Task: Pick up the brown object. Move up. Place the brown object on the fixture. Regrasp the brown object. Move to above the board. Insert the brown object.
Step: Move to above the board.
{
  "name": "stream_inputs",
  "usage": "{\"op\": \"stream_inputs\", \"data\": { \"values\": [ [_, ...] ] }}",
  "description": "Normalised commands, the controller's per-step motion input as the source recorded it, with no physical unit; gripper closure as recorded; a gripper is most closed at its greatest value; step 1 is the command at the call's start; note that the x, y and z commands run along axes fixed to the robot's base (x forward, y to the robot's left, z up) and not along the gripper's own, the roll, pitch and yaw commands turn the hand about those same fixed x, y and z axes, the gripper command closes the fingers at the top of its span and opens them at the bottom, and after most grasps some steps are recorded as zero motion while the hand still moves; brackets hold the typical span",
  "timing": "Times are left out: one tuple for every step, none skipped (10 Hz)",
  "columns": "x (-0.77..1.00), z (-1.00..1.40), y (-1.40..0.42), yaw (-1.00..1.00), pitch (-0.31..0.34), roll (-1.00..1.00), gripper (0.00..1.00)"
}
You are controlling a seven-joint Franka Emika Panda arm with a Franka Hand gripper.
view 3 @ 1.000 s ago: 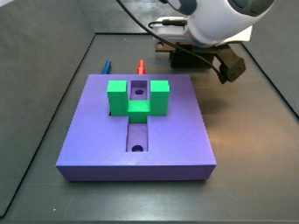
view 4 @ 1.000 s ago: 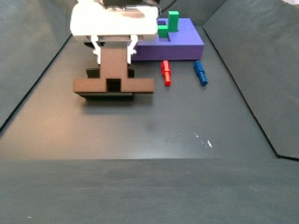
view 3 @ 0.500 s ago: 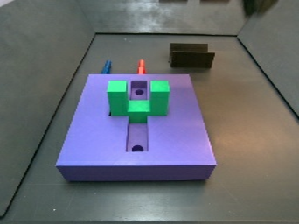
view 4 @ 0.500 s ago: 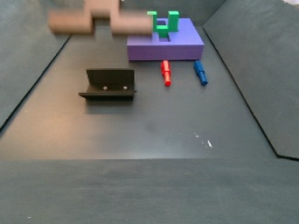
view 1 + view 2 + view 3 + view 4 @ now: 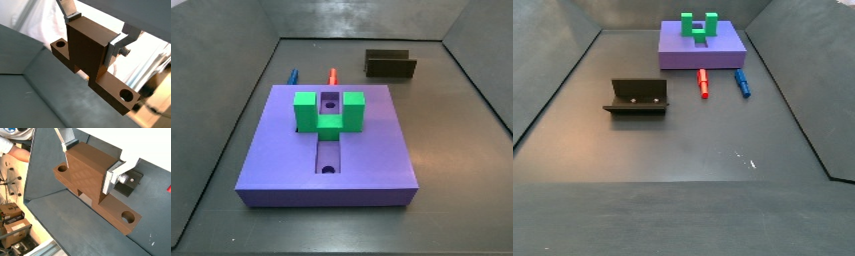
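In both wrist views my gripper (image 5: 95,31) (image 5: 90,162) is shut on the brown object (image 5: 90,50) (image 5: 87,173). The silver fingers (image 5: 71,18) (image 5: 115,174) clamp the two sides of its long bar. Its crosspiece with a round hole (image 5: 125,94) (image 5: 127,217) at each end runs across below the fingers. Neither the gripper nor the brown object appears in the side views. The fixture (image 5: 390,64) (image 5: 637,97) stands bare on the dark floor. The purple board (image 5: 358,160) (image 5: 680,52) carries a green U-shaped block (image 5: 329,112) (image 5: 699,25) over its groove.
A red peg (image 5: 331,75) (image 5: 703,82) and a blue peg (image 5: 291,75) (image 5: 742,82) lie on the floor beside the board, on the fixture's side. Grey walls enclose the floor.
One second ago the gripper held the brown object down at the fixture. It then rose with the piece and has now left both side views, leaving the fixture bare.
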Motion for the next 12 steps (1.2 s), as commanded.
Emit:
{"op": "stream_inputs", "data": {
  "values": [
    [-0.85,0.29,-1.4,0.01,0.087,-1.0,1.0],
    [-0.9,0.3,-1.4,0.02,0.074,-1.0,1.0],
    [-0.9,0.27,-1.4,0.02,0.075,-1.0,1.0],
    [-0.89,0.27,-1.4,0.03,0.072,-1.0,1.0],
    [-0.91,0.28,-1.4,0.03,0.067,-1.0,1.0],
    [-0.48,0.13,-0.7,0.04,0.06,-1.0,1.0],
    [-0.25,0.05,-0.32,0.05,0.052,-1.0,1.0],
    [-0.13,0.01,-0.13,0.04,0.05,-1.0,1.0],
    [-0.1,0.04,-0.07,0.04,0.03,-1.0,1.0],
    [-0.08,0.01,-0.02,0.04,0.012,-1.0,1.0],
    [-0.06,0.0,0.02,0.04,-0.004,-0.95,1.0],
    [-0.05,0.01,0.02,0.03,-0.012,-0.79,1.0]
  ]
}}
